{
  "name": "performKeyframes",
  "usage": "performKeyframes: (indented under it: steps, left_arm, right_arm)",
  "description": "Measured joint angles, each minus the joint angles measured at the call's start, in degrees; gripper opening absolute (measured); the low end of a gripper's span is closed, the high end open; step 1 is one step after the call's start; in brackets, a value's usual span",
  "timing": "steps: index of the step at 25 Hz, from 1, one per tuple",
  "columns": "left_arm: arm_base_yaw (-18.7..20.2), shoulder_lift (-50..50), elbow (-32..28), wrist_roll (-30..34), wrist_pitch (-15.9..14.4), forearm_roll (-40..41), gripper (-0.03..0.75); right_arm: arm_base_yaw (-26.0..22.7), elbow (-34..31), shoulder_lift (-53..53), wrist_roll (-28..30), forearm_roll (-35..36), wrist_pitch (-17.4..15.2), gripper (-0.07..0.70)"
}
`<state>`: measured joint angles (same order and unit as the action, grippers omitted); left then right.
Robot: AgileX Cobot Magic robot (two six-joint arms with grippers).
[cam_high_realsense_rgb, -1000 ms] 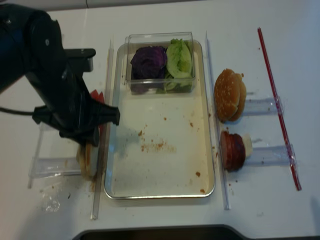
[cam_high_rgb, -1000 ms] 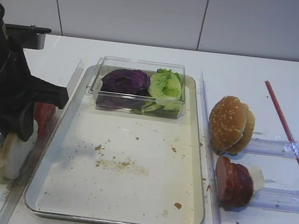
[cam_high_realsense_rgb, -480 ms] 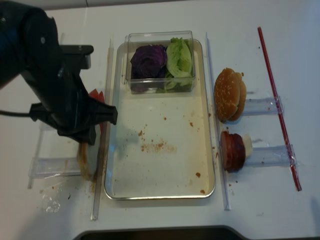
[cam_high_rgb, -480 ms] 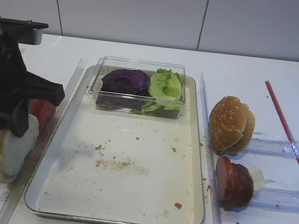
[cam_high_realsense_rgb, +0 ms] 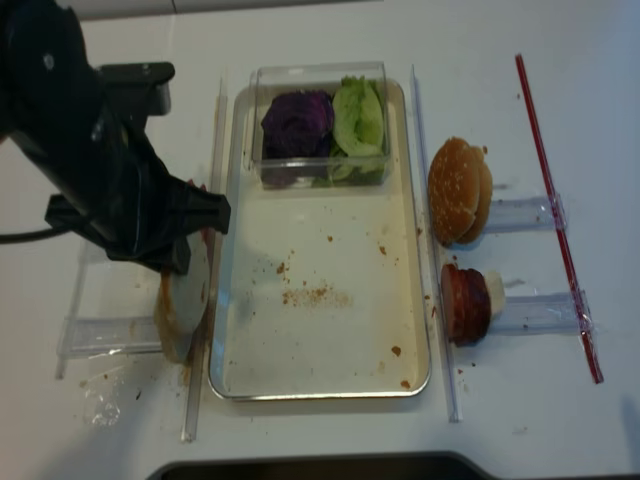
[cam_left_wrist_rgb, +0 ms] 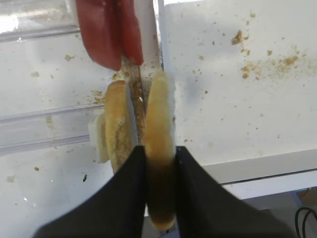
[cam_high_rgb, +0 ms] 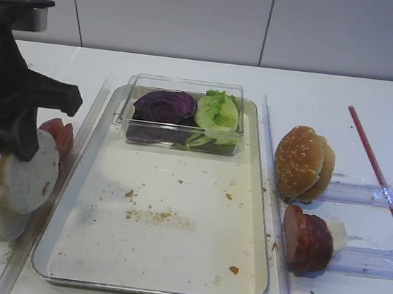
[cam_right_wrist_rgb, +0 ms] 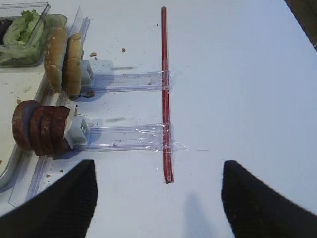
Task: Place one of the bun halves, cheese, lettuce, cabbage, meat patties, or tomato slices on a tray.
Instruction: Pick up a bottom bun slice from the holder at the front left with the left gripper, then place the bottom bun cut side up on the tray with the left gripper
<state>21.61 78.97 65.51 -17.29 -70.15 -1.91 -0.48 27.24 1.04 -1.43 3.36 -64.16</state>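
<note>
White tabletop under a pale panelled wall — crumb-strewn metal tray at centre, a clear plastic box at its far end holding purple cabbage and lettuce. Left gripper was clamped on a pale bun half held on edge just left of the tray rim, above another half — tomato slices just behind. Right gripper stood apart over bare table, holding nothing.

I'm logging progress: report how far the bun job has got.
Done: left gripper is shut on a pale bun half, raised beside the rack. In hand: carrying it. Left: setting it on the tray, which holds only crumbs and a clear box of greens.
</note>
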Motion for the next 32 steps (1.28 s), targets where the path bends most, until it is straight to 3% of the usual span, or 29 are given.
performKeyframes:
  steps: [3,8,12,22,28,32]
  left_arm:
    - [0.0,-0.4,1.0,0.0,0.7,-0.4,0.097]
    - [0.0,-0.5,1.2,3.0,7.6,-7.8,0.097]
    - [0.0,-0.5,1.1,8.0,11.1,-15.6,0.097]
    - [0.0,-0.5,-9.3,26.1,21.5,-42.2,0.096]
    - [-0.1,3.7,-11.7,34.6,22.5,-52.4,0.096]
    - [-1.4,9.1,-11.7,37.0,22.4,-55.4,0.096]
  right_arm:
    - [0.0,0.0,0.0,0.0,0.0,0.0,0.526]
    - [0.0,0.0,0.0,0.0,0.0,0.0,0.526]
    - [0.0,0.0,0.0,0.0,0.0,0.0,0.526]
    - [0.0,0.0,0.0,0.0,0.0,0.0,0.526]
    - [0.0,0.0,0.0,0.0,0.0,0.0,0.526]
    - [0.0,0.0,0.0,0.0,0.0,0.0,0.526]
